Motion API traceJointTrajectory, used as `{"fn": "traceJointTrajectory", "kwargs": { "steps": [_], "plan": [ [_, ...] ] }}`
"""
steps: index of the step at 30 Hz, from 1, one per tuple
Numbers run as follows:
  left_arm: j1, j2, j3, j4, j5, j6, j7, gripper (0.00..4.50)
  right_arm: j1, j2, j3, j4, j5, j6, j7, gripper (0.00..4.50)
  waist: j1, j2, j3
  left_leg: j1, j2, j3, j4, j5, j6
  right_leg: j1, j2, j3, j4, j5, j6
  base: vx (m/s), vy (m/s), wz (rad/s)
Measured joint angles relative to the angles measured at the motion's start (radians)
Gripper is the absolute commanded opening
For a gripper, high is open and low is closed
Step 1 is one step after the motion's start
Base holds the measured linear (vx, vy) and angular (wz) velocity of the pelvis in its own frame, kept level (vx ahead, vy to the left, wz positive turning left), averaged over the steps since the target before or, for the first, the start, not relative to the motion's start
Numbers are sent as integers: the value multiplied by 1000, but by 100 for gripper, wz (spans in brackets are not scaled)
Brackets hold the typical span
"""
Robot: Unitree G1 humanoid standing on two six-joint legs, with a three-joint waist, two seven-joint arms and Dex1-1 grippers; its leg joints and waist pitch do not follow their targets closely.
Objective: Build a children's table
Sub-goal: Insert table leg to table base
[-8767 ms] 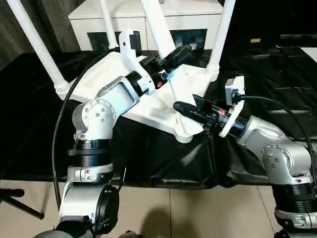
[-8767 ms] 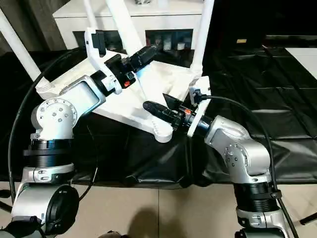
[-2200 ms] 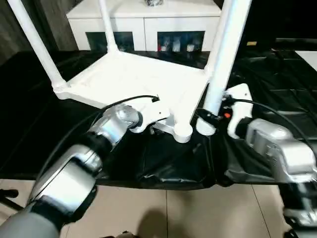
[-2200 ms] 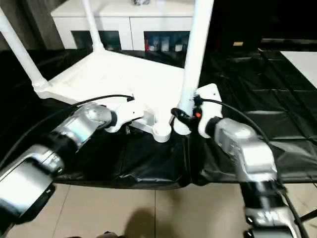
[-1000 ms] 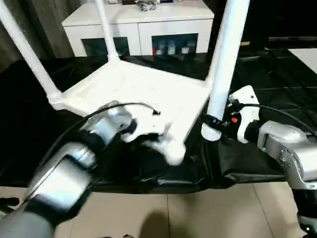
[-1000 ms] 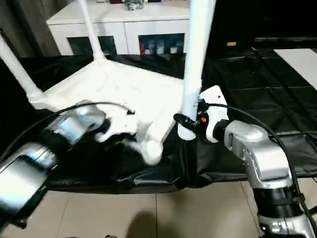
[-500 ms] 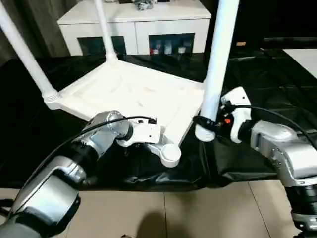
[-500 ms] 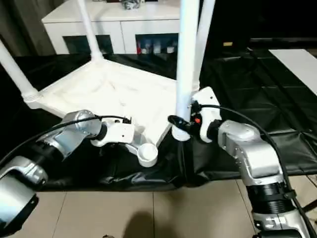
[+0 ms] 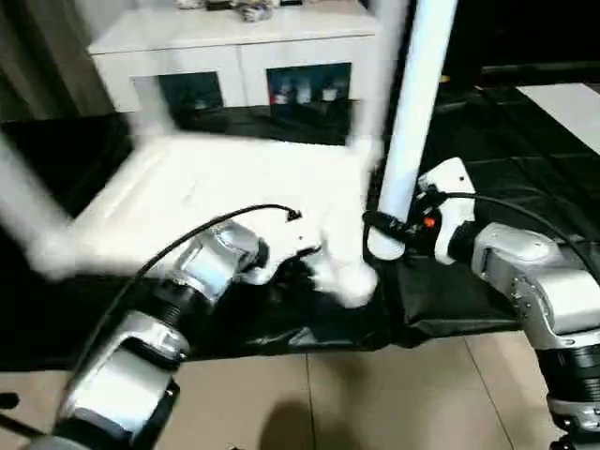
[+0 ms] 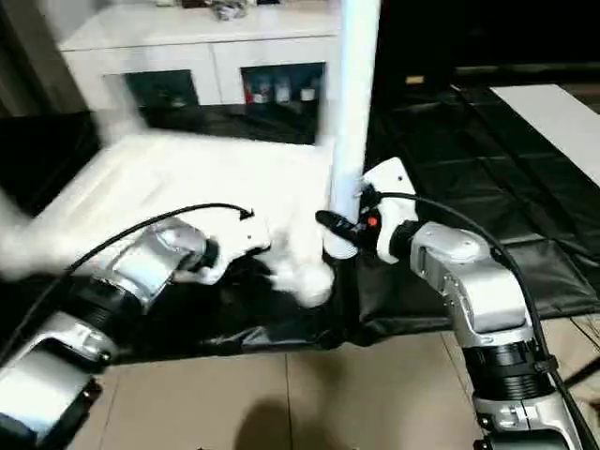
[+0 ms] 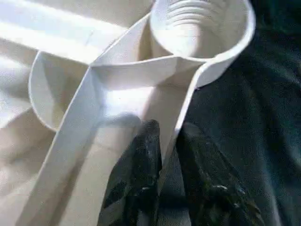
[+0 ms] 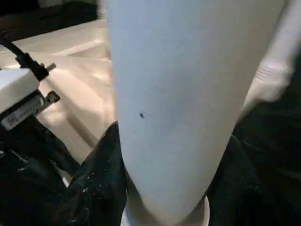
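While black sheeting is covering the bench (image 9: 525, 141) before a white cabinet (image 9: 234, 66), the blurred tabletop (image 9: 234, 187) is lying there, left claw (image 11: 167, 155) pinching its rim, right claw (image 12: 169, 188) gripping a leg (image 9: 412, 122).

The white plastic table top (image 9: 225, 178) lies upside down on the black-covered tabletop (image 9: 525, 131), ribbed underside up, its outline smeared. Its near corner socket (image 11: 200, 23) is empty, threads showing inside. A white tapered leg (image 9: 412, 122) stands upright just beside that socket, apparently not seated in it.
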Motion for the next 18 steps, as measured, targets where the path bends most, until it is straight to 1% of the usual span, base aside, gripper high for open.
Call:
{"fn": "traceJointTrajectory", "kwargs": {
  "steps": [1,4,6,8,12,18],
  "plan": [
    [1,0,7,0,0,4,12,52,0,0,0,3,0,0,-2,186,-1,0,0,0,0,0,-1,0,0,0,0,0,0,0,0,0,0,0],
    [18,-12,33,0,-2,-26,72,41,0,2,0,22,-12,0,-17,186,-3,0,0,0,0,0,-1,0,0,-1,0,-1,-1,0,0,0,0,0],
    [23,-11,30,3,7,-75,95,29,0,3,0,33,-17,1,-25,186,-3,-1,1,-2,0,0,-2,0,0,-2,0,-1,-2,0,0,0,0,0],
    [27,-3,12,8,20,-131,121,25,0,10,0,33,-21,1,-31,186,-4,-2,1,-3,0,0,-2,0,0,-2,0,-1,-3,0,0,0,0,0],
    [38,19,-4,14,24,-205,135,7,0,15,0,33,-22,1,-46,186,-4,-2,1,-3,0,0,-3,-1,0,-2,0,-1,-3,0,0,0,0,0],
    [47,23,6,15,31,-219,176,0,0,47,-1,33,-22,2,-80,186,-13,-2,1,-3,0,0,-3,0,0,-2,0,0,-3,0,0,0,0,0]
  ]
}}
